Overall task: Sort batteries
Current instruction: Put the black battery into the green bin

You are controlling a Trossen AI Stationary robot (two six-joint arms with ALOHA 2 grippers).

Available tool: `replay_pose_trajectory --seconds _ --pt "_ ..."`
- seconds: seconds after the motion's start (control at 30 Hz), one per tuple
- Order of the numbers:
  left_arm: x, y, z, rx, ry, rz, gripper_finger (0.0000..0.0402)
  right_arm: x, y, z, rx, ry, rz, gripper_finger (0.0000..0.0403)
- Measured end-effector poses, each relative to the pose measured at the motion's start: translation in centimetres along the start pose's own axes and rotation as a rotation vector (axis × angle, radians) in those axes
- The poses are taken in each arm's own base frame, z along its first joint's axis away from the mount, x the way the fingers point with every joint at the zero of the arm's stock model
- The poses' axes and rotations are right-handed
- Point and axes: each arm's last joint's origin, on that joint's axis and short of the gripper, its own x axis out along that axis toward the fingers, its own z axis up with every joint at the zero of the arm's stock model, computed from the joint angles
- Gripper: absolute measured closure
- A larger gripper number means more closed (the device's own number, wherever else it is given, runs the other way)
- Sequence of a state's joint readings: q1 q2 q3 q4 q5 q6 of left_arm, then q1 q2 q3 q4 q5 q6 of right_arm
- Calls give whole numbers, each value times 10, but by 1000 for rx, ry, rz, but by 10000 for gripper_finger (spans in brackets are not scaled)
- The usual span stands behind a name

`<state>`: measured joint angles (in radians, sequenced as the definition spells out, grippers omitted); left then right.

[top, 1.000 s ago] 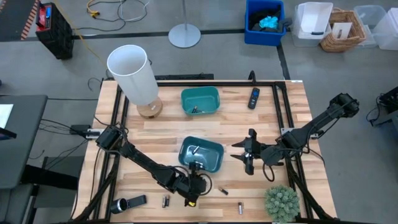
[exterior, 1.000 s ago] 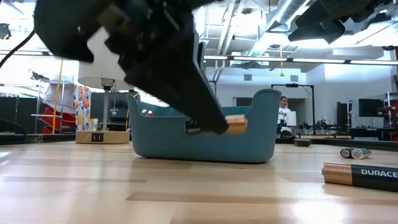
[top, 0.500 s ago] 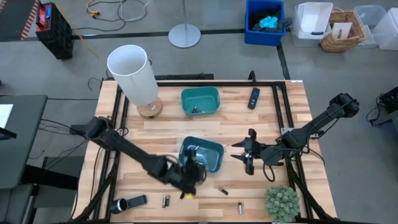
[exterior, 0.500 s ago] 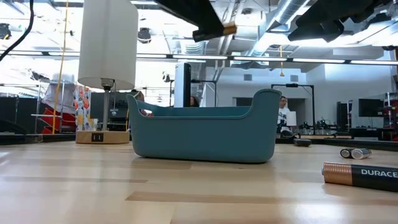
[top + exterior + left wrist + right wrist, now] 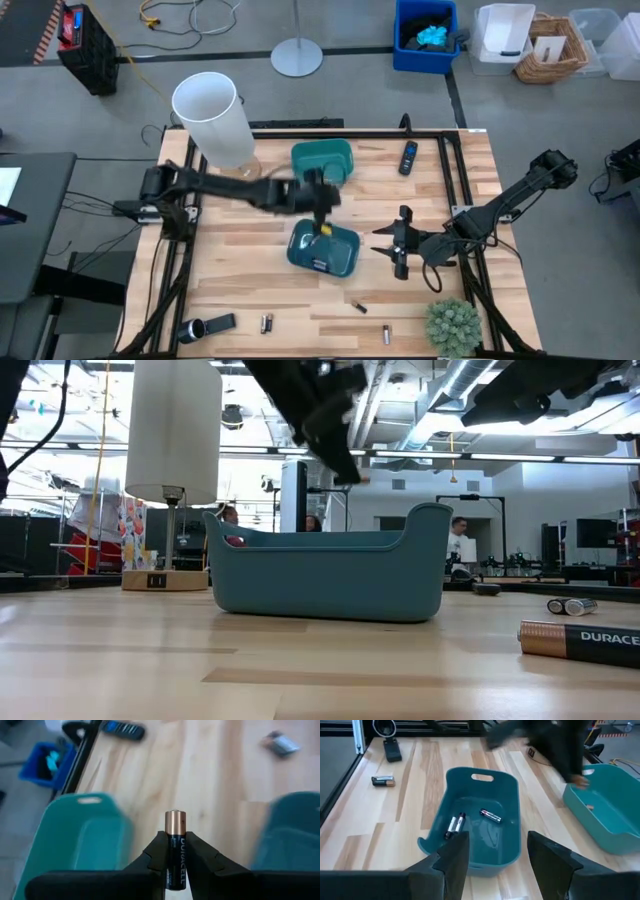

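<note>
Your wooden table [image 5: 270, 225] carries two teal bins, the near bin [image 5: 324, 250] holding three batteries [image 5: 455, 825] and the far bin [image 5: 322, 162] beside the lamp [image 5: 214, 120]. Your left pincer [image 5: 174, 851] hangs between the bins, clamped on a copper-topped battery [image 5: 175, 849]; your right pincer [image 5: 495, 851] waits spread wide just beside the near bin. More batteries [image 5: 357, 307] lie loose along the table's front edge.

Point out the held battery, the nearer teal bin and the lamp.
held battery [image 5: 175, 851], left wrist view, on its black label
nearer teal bin [image 5: 300, 250], high view, on its left rim
lamp [image 5: 213, 118], high view, on its white shade
</note>
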<state>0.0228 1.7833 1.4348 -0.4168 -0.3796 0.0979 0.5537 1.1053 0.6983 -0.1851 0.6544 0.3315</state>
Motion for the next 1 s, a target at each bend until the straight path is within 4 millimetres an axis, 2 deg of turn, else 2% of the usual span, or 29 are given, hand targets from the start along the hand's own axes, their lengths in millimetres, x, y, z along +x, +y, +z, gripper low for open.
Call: replay_pose_trajectory --seconds 0.13,0.33,0.53,0.67,1.0 --pt "15 43 -6 -43 11 -16 364 0 -1 -2 -20 20 -7 187" --pt "27 86 -16 -84 23 -48 364 0 -2 -5 -45 40 -16 187" --pt "47 106 -28 -117 48 -32 363 3 -6 -3 -61 37 -48 187" --pt "60 114 -36 -146 75 -12 343 6 -13 -4 -7 60 -73 187" --pt "63 128 -39 -218 72 73 273 6 -15 -10 49 117 -94 187"
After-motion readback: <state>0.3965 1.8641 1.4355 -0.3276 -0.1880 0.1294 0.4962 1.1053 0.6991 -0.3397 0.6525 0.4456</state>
